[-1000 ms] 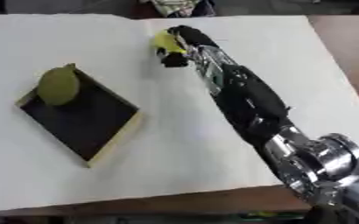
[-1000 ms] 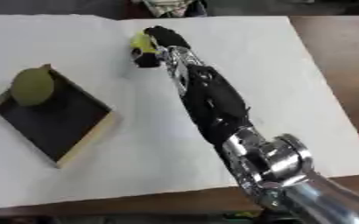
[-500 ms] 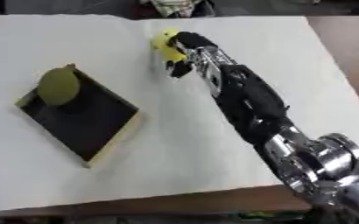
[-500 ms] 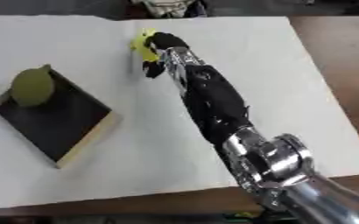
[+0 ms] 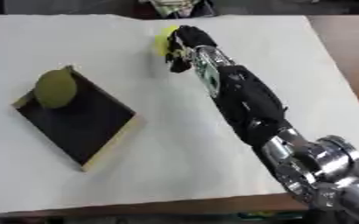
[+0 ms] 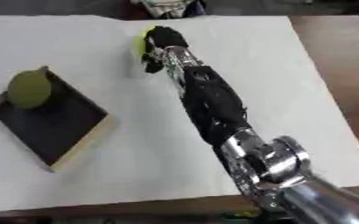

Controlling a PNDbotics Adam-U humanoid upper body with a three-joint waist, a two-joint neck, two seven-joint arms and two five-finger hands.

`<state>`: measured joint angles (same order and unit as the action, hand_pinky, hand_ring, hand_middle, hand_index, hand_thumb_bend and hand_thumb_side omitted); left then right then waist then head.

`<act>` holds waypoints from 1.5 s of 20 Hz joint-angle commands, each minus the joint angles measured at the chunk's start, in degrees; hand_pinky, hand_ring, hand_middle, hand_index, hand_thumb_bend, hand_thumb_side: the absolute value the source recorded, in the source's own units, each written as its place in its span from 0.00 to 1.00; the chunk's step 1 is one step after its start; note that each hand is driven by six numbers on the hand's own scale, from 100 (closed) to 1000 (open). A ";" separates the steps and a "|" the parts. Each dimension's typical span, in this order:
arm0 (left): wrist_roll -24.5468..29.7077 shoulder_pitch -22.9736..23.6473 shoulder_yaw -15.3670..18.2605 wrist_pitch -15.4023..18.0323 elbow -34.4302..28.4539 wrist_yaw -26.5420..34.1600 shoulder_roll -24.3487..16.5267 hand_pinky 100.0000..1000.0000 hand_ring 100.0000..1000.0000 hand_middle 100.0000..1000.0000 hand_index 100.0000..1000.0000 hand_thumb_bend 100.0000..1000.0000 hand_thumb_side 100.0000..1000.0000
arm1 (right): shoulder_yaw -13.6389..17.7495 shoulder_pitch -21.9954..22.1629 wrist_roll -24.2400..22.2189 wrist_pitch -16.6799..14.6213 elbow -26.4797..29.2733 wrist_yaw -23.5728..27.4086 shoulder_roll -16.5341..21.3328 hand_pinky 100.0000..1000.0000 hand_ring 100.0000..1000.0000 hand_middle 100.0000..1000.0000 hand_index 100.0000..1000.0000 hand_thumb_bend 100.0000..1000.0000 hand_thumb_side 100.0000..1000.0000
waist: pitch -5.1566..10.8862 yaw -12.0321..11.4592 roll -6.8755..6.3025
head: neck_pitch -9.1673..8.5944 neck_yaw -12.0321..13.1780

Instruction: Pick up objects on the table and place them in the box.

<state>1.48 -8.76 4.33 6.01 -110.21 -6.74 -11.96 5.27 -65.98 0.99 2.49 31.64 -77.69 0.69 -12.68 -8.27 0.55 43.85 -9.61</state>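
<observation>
- Right hand (image 5: pixel 184 41) curled round a yellow object (image 5: pixel 163 38) at the worktop's (image 5: pixel 213 175) far side.
- Box (image 5: pixel 79 117) at left holds a green fruit (image 5: pixel 55 87); open worktop between.

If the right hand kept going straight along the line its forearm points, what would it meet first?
The right hand, reaching toward the far edge, is already curled round a yellow object. Beyond that lies bare white table cover, then probably the cluttered items past the far edge, though depth is unclear.
</observation>
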 commanded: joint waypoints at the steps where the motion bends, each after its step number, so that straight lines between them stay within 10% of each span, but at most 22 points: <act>1: 0.03 -0.59 0.12 0.12 -0.75 -0.09 -0.56 0.47 0.87 0.65 0.77 0.00 0.66 | 0.02 -0.78 3.59 -0.18 1.04 0.44 0.24 0.51 0.43 0.30 0.45 0.00 0.11 | 0.78 -0.02 -0.30 | 0.27 -0.06; 16: 0.04 -0.56 0.19 0.14 -0.74 -0.01 -0.54 0.47 0.87 0.65 0.77 0.00 0.66 | -0.71 -1.63 10.08 -2.21 2.53 2.39 0.46 0.47 0.39 0.25 0.40 0.00 0.09 | 0.91 0.06 -0.29 | 0.27 -0.34; 17: 0.04 -0.64 0.22 0.16 -0.78 -0.03 -0.58 0.47 0.87 0.65 0.77 0.00 0.66 | -1.11 -1.23 9.84 -2.08 2.12 2.15 0.18 0.81 0.88 0.93 0.99 0.00 0.14 | 0.71 0.05 -0.21 | 0.27 -0.35; 23: 0.04 -0.42 0.28 0.17 -0.75 -0.11 -0.54 0.47 0.87 0.65 0.77 0.00 0.66 | -1.53 -0.66 4.53 -1.71 -5.78 0.68 0.71 0.83 0.91 0.98 1.00 0.00 0.37 | 0.73 -0.03 -0.29 | 0.27 -0.47; 30: 0.11 -0.41 0.28 0.21 -0.77 -0.10 -0.50 0.47 0.87 0.65 0.77 0.00 0.66 | -0.61 -1.34 -2.77 -0.67 -2.36 0.12 1.12 0.82 0.90 0.97 1.00 0.00 0.28 | 0.69 -0.01 -0.36 | 0.27 -0.65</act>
<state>1.50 -8.76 4.34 6.04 -110.21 -6.74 -11.95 4.34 -66.29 -0.49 1.65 27.89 -77.21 1.24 -12.77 -8.21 0.50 43.85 -10.14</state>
